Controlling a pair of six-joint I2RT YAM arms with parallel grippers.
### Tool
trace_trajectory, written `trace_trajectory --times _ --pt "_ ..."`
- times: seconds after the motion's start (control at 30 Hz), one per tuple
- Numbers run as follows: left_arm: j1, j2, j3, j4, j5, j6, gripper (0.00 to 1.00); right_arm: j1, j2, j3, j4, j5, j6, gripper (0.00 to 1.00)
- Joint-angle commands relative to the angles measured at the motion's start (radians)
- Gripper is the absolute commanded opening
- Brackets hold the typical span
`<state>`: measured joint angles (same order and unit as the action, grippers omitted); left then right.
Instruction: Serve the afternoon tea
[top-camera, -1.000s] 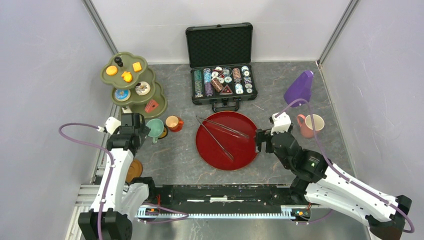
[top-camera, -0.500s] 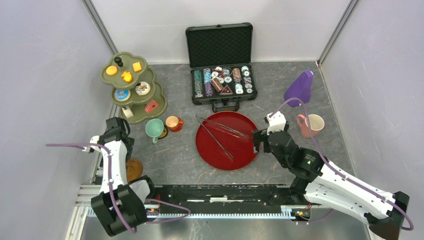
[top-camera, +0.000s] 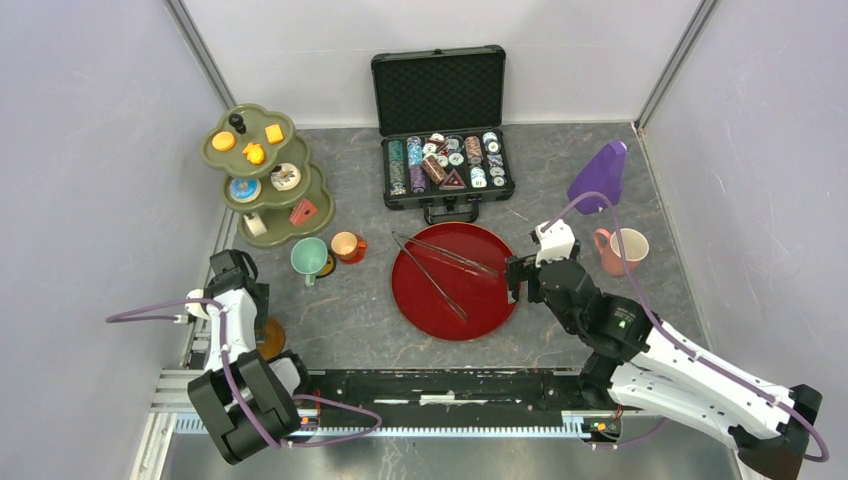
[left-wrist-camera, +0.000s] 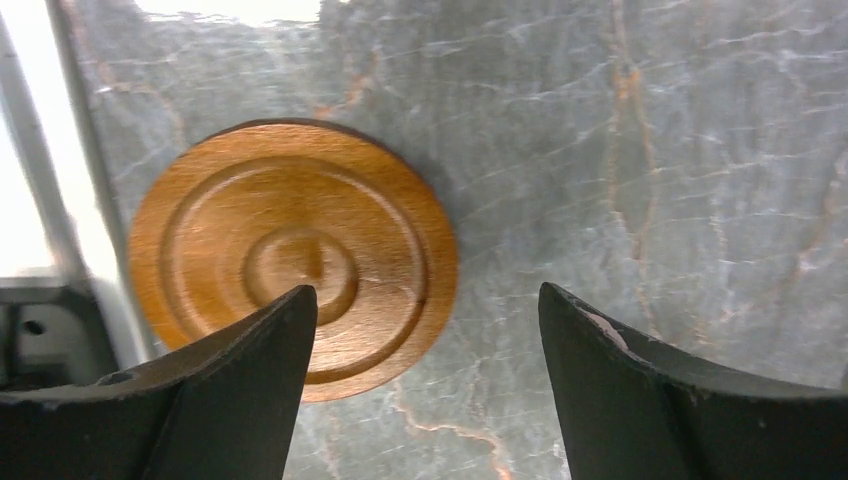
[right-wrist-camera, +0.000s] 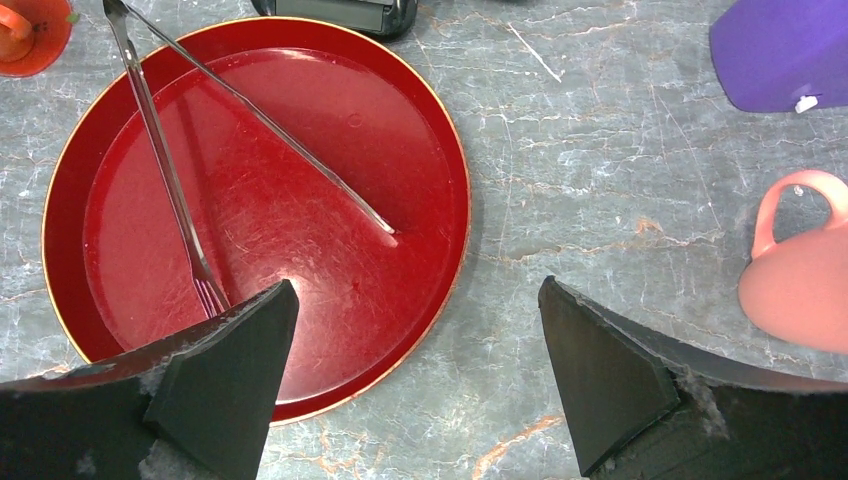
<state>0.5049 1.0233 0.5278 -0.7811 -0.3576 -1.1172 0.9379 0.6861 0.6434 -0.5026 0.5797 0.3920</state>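
The olive-green three-tier stand (top-camera: 266, 176) at the far left holds orange biscuits, donuts and a cake slice. A teal cup (top-camera: 308, 257) and an orange cup (top-camera: 346, 245) stand in front of it, each on a saucer. A pink cup (top-camera: 622, 250) stands at the right and also shows in the right wrist view (right-wrist-camera: 800, 268). A wooden round saucer (left-wrist-camera: 295, 255) lies near the left edge, below my left gripper (left-wrist-camera: 425, 400), which is open and empty. My right gripper (right-wrist-camera: 415, 390) is open and empty over the near right rim of the red tray (right-wrist-camera: 300, 230).
Metal tongs (top-camera: 440, 265) lie on the dark-red tray (top-camera: 500, 300). An open black case of poker chips (top-camera: 445, 165) stands at the back. A purple object (top-camera: 600, 175) lies at the back right. The metal rail (left-wrist-camera: 45, 180) runs beside the wooden saucer.
My left arm has pulled back from beside the teal cup to the near left and now points down at the wooden saucer. The right arm has barely moved.
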Motion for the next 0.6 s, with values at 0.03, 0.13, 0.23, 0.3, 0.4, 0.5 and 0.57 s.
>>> trace_trajectory --times 0.03,0.13,0.23,0.3,0.4,0.5,0.57 --pt "0.007 0.017 -0.037 0.183 0.08 0.009 0.83 -0.001 0.009 0.042 0.012 -0.008 0.015 0.98" --pt "0.009 0.022 -0.08 0.267 0.141 0.002 0.81 0.0 0.001 0.039 0.004 -0.014 0.029 0.98" --pt "0.007 0.003 -0.113 0.351 0.167 0.004 0.78 0.0 -0.013 0.035 -0.009 -0.008 0.038 0.98" --pt "0.008 -0.016 -0.13 0.403 0.177 0.015 0.76 0.0 -0.024 0.032 -0.013 -0.004 0.043 0.98" --pt "0.007 -0.008 -0.154 0.492 0.235 0.019 0.68 -0.001 -0.026 0.024 -0.007 -0.008 0.047 0.98" --pt "0.006 0.04 -0.167 0.575 0.306 0.013 0.62 0.0 -0.016 0.024 0.007 -0.02 0.048 0.98" --pt "0.002 0.075 -0.161 0.601 0.343 -0.003 0.6 -0.001 -0.01 0.024 0.011 -0.027 0.048 0.98"
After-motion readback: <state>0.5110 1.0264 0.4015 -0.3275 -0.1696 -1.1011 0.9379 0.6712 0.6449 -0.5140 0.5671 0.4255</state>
